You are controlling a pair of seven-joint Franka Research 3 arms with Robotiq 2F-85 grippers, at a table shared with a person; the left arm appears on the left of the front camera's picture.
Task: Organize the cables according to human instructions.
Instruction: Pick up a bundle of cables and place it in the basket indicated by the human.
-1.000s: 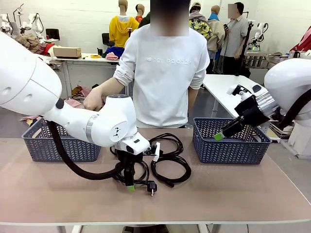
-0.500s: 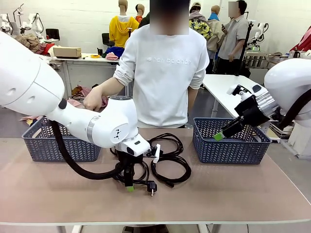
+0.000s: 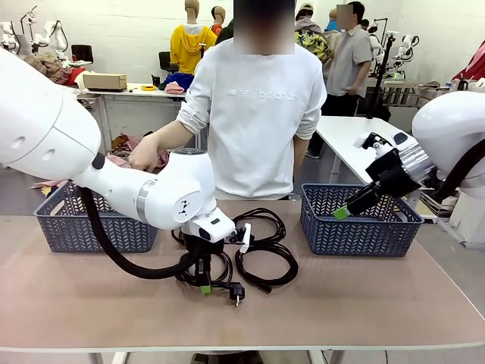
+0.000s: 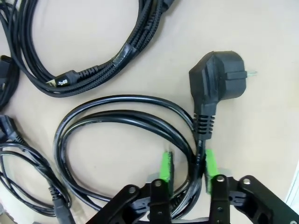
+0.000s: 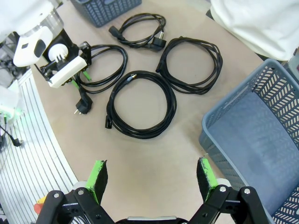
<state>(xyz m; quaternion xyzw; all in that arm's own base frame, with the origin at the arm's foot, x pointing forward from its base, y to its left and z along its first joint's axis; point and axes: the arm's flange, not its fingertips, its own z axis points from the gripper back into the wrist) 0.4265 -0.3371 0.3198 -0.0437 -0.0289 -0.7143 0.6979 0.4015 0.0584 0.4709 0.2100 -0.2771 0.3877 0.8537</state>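
Now: left gripper (image 4: 187,164) apart, straddling the cable (image 4: 117,97) strands, plug (image 4: 217,79) just ahead.
Tip: catch every strand, clamp squarely.
Right gripper (image 5: 152,176): apart, empty.

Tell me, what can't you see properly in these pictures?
- Front view: the left arm covers part of the cables, so the coils can't be counted.
- Front view: the inside of the left basket is hidden by its own wall and that arm.
- Left wrist view: the upper cable is cut off by the top edge.
- Right wrist view: the right basket is cut off by the right edge.
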